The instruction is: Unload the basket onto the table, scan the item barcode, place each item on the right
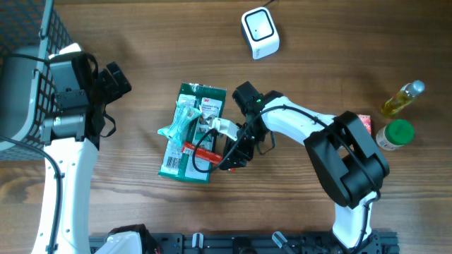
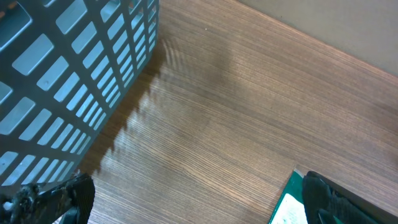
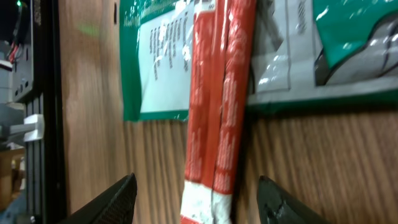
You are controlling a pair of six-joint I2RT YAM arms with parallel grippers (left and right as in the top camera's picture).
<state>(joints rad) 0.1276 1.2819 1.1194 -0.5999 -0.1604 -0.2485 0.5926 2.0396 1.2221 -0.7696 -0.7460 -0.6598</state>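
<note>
The right gripper hung low over the desk with its jaws spread. One finger stood on each side of the end of a red stick pack — neither touching it, as far as I could see. That red pack lay across the green package, the item to be scanned, and its end poked out past the package's edge on the right gripper's side. The green package lay flat on the desk, about the middle of it, with a small crinkled turquoise packet on its top face. Beyond the package, toward the far edge, the white scanner stood well apart from it. Well off to the package's right stood a bottle of yellow liquid, a green-lidded jar and a small red box. To the package's left the left gripper hovered with jaws wide and nothing between them — just beside the grey basket.
</note>
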